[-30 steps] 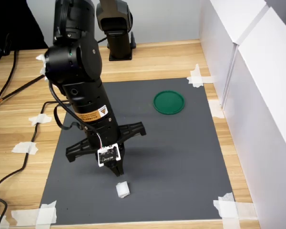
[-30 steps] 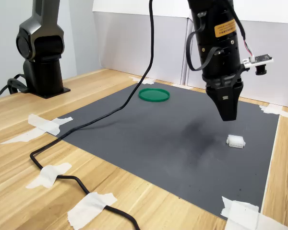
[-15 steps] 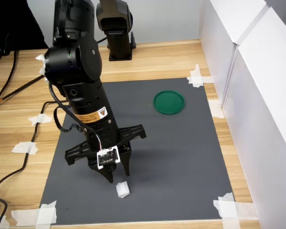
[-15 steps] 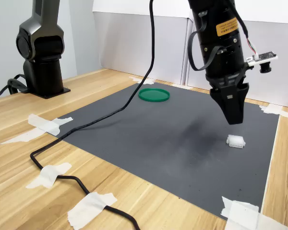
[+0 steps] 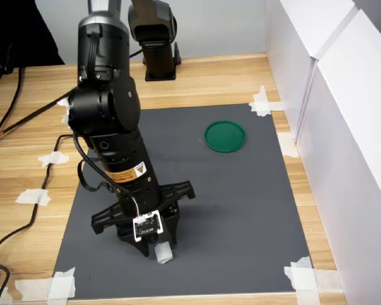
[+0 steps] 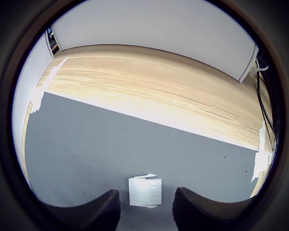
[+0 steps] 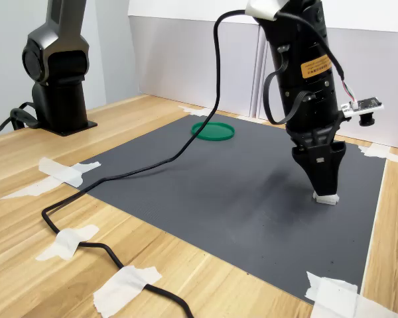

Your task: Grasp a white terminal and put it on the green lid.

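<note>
The white terminal (image 5: 164,254) lies on the dark grey mat (image 5: 241,210) near its near edge in the first exterior view, and you have the tool (image 5: 159,249) standing down over it. In the wrist view the terminal (image 6: 145,192) sits between the two dark fingertips (image 6: 98,208), with a gap on each side, so the fingers are apart and not yet clamped on it. In the second exterior view the tool (image 7: 325,190) points down at a slant at the terminal (image 7: 326,199), a little above the mat. The green lid (image 5: 225,136) lies flat toward the mat's far right corner in the first exterior view, well apart from the tool. The mat is taped to the wooden bench (image 5: 209,79).
</note>
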`<state>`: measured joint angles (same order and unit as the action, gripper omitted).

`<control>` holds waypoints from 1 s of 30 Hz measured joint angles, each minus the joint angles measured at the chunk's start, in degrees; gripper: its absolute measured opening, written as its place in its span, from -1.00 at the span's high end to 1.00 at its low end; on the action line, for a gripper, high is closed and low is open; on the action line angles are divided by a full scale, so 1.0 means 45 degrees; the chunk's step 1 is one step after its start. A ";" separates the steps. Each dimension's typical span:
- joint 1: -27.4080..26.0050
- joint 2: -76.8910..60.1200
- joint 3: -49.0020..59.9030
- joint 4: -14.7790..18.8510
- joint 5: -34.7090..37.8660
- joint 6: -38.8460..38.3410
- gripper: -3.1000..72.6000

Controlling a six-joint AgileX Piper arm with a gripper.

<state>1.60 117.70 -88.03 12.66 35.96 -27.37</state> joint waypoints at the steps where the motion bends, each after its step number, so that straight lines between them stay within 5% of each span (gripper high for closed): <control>1: 0.0000 0.0038 0.0000 0.0000 -0.0032 -0.0002 -0.33; 30: 0.0000 0.0421 0.0000 0.0000 -0.0437 -0.0025 -0.29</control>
<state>1.60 119.60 -88.03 12.66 33.99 -27.48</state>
